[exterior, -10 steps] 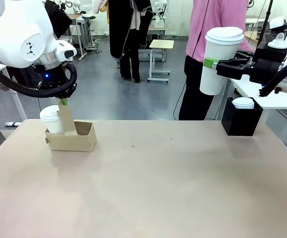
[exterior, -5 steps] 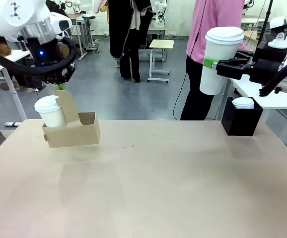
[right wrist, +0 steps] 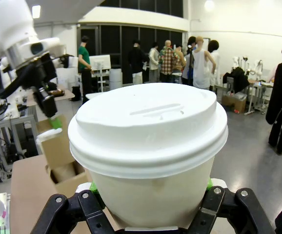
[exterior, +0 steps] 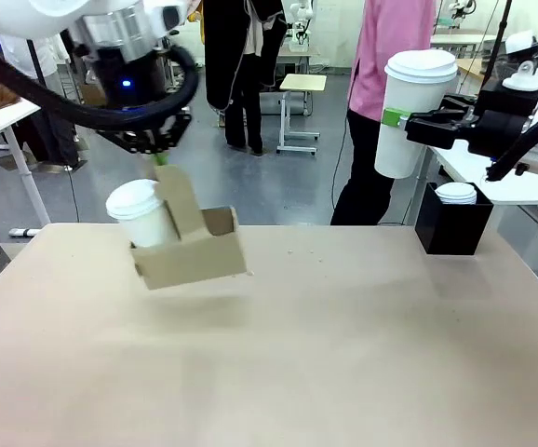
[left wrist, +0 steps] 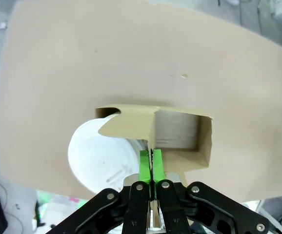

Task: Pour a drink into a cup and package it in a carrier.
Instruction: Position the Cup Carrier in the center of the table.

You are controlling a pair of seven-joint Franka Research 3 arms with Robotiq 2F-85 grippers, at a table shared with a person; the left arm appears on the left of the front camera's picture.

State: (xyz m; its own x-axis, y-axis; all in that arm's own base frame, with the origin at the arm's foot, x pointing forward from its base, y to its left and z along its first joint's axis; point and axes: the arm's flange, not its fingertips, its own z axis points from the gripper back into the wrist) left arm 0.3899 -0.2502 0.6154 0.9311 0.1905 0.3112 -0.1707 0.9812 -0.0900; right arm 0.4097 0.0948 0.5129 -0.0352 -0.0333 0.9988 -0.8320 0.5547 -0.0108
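My left gripper (exterior: 162, 160) is shut on the raised handle panel of the brown cardboard carrier (exterior: 195, 261), which hangs tilted above the left half of the table. A short lidded white cup (exterior: 141, 212) sits in one hole of the carrier; the other hole is empty. From the left wrist, the green pads (left wrist: 146, 163) pinch the panel of the carrier (left wrist: 180, 131) beside the short cup (left wrist: 99, 156). High at the right, my right gripper (exterior: 395, 118) is shut on the tall white cup (exterior: 410, 112), which wears a lid. That cup (right wrist: 151, 146) stands upright in the right gripper (right wrist: 150, 190). The drink is hidden.
A black box (exterior: 450, 233) topped with a white lid stands at the table's far right corner. A person in a pink top (exterior: 395, 56) stands beyond the far edge. The tan table (exterior: 343, 354) is bare across its middle and front.
My left arm has lifted the carrier with the short cup off the table and carried it rightwards, tilting it. The right arm and tall cup have not moved.
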